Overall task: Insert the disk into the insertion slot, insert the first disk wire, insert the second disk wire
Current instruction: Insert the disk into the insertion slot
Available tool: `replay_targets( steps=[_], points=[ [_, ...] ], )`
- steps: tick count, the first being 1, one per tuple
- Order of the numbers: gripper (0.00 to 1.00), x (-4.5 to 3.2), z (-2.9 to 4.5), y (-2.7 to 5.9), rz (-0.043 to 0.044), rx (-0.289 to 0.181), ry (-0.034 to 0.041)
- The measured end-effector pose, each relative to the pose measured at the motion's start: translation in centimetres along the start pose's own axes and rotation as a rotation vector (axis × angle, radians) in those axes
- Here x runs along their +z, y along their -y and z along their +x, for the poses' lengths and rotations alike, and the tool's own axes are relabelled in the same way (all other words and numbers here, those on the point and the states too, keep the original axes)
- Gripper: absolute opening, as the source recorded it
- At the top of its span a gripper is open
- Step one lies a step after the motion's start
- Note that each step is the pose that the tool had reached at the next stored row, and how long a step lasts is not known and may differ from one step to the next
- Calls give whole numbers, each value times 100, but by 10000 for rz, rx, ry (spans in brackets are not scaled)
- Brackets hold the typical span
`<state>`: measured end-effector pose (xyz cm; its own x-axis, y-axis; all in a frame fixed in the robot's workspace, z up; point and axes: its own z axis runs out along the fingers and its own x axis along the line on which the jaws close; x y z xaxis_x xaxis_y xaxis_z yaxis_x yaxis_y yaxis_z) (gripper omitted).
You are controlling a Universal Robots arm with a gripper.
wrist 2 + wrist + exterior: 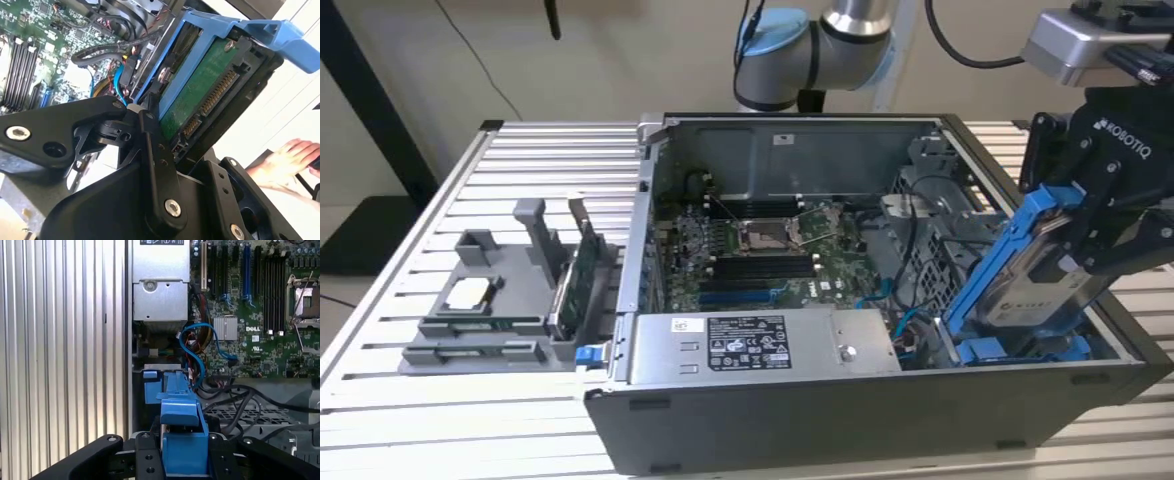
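Observation:
The disk (1034, 275), a silver drive in a blue plastic caddy, hangs tilted over the open computer case's corner at the exterior view's right. My gripper (1091, 235) is shut on its upper end. In the second wrist view the black fingers (156, 165) clamp the disk's (200, 95) green board side, and its connector pins show. The caddy (182, 440) also sits between the fingers in the first wrist view. Its lower end reaches the insertion slot (1021, 350), marked by blue fittings (152, 387). A blue disk wire (200, 347) and black wires (240, 395) lie loose beside the bay.
The case holds a green motherboard (767, 240) and a silver power supply (747, 345) at its front. A grey fixture (494, 300) with parts stands on the slatted table (400, 400) at the exterior view's left. A person's hand or foot (290, 160) lies beyond the case.

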<state>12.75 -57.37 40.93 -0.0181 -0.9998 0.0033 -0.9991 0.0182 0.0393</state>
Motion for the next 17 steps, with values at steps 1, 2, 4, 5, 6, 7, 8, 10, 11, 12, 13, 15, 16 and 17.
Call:
replay_targets(
  steps=[1,2,4,5,6,7,8,10,11,12,13,15,16,17],
  points=[
    [33,10,0,0,0,-1,0],
    [33,21,0,0,0,-1,0],
    [33,44,0,-2,0,0,0],
    [33,52,0,-2,0,0,0],
    [33,58,-2,-2,0,-1,3],
    [33,65,-4,-2,0,-1,8],
    [33,74,-6,-3,1,0,12],
    [33,104,-23,-5,0,0,15],
    [33,114,-29,-6,0,-1,13],
    [33,126,-35,-8,1,0,12],
    [33,137,-41,-8,0,0,12],
    [33,165,-47,-8,0,-1,15],
    [33,174,-48,-8,0,-1,14],
    [33,180,-48,-8,0,0,14]
  ],
)
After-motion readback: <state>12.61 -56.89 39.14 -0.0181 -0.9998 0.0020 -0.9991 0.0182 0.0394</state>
